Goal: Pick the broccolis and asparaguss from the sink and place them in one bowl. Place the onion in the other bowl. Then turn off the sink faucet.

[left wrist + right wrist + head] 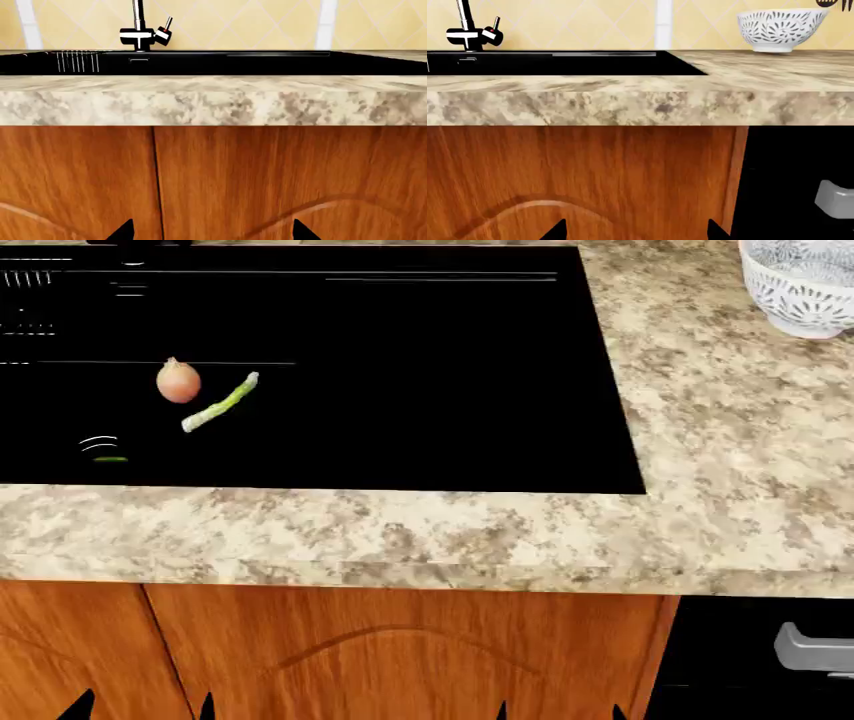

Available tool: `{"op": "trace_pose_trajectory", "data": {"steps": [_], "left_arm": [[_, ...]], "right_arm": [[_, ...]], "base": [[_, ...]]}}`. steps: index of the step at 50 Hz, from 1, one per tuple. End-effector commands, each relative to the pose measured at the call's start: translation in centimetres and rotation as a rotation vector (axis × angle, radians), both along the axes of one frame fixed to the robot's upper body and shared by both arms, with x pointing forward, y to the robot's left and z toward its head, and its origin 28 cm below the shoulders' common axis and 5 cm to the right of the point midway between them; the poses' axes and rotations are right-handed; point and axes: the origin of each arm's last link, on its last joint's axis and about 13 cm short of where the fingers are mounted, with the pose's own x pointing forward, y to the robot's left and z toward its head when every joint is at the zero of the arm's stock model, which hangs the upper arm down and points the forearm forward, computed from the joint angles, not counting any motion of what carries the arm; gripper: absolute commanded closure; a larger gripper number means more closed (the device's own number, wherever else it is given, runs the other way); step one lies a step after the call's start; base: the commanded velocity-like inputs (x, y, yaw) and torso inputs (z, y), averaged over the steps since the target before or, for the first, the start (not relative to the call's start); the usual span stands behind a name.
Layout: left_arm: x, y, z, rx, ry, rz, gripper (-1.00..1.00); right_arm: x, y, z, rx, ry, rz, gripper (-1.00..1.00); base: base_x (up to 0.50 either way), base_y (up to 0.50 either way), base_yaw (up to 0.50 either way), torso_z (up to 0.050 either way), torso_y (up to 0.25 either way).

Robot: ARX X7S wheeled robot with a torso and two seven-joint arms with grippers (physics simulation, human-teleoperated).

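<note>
Far left in the black, glossy sink [400, 455]: a round pinkish onion [178, 381] with a pointed tip, just beside a slim, pale-green asparagus [220, 403] lying at a slant, a small green sliver near the front wall too small to identify. Behind the basin, a chrome faucet [141, 31] with a tilted lever; around it, speckled beige granite countertop [694, 490] over grained orange-brown cabinet doors [400, 660]; far right, a white patterned bowl [801, 285]. Low before the cabinet, left gripper [212, 232] and right gripper [635, 231] spread wide, holding nothing, only dark pointed fingertips visible.
</note>
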Motion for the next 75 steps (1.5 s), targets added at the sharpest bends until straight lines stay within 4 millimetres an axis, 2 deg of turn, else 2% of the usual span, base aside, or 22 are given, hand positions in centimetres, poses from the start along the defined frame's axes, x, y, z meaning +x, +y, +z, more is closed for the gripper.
{"op": "trace_pose_trajectory", "data": {"steps": [1, 24, 46, 65, 75], "left_arm": [[0.10, 0.10, -0.05, -0.015, 0.016, 0.008, -1.00], [0.51, -0.02, -0.21, -0.016, 0.041, 0.019, -1.00], [0.23, 0.35, -0.19, -0.013, 0.050, 0.024, -1.00], [0.28, -0.23, -0.04, -0.009, 0.046, 0.020, -1.00], [0.29, -0.14, -0.09, 0.005, 0.046, 0.032, -1.00]], "right_arm": [[-0.09, 0.10, -0.02, -0.006, 0.005, -0.001, -1.00], [0.04, 0.01, 0.02, -0.004, -0.005, -0.001, -1.00], [0.12, 0.05, 0.04, 0.007, -0.010, 0.017, -1.00], [0.13, 0.03, 0.02, 0.006, -0.007, 0.010, -1.00], [0.17, -0.01, 0.01, 0.008, -0.009, 0.001, -1.00]], "base": [[0.00, 0.00, 0.00, 0.000, 0.000], [0.00, 0.02, 0.00, 0.000, 0.000], [0.00, 0.47, 0.00, 0.000, 0.000], [0.00, 0.46, 0.00, 0.000, 0.000], [0.00, 0.03, 0.00, 0.000, 0.000]]}}
